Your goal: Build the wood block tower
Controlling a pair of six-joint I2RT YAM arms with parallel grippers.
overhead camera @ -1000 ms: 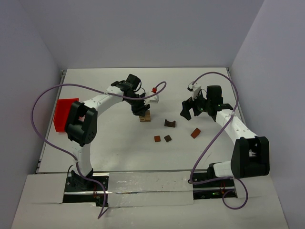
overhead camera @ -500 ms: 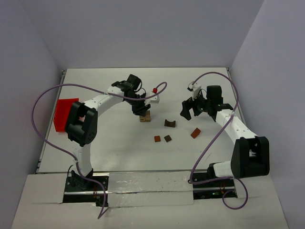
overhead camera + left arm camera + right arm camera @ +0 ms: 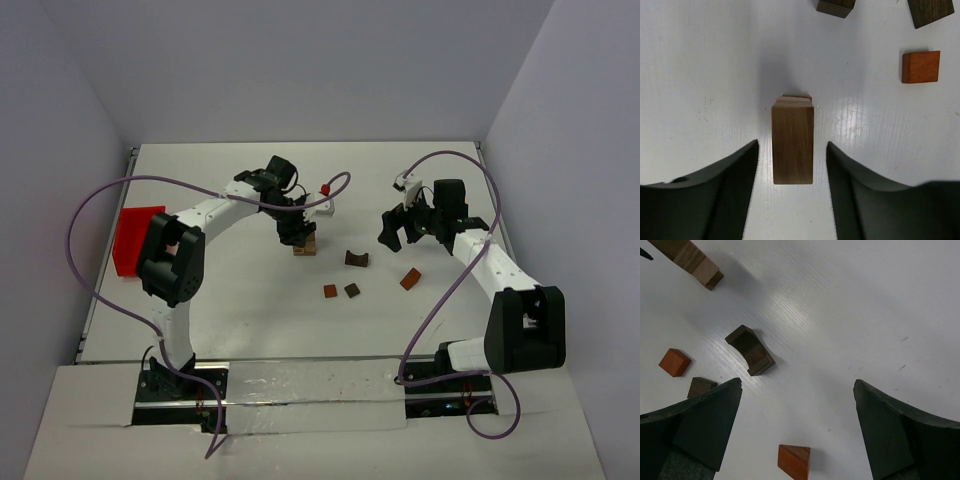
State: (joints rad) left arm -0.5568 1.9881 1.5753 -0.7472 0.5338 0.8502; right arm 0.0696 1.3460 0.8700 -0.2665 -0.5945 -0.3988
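left hand [image 3: 298, 236] apart, straddling wood block tower [image 3: 792, 142] without touching; right hand [image 3: 797, 385] wide apart above tabletop [image 3: 865, 300], holding nothing.

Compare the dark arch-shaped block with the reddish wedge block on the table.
Colour: the arch-shaped block is dark brown, the wedge block reddish-orange.
Shape: the arch-shaped block has a curved hollow in one side; the wedge block has flat sloping faces.
Place: the arch-shaped block lies nearer the tower than the wedge block.
Both are small wooden pieces lying loose on the white table.
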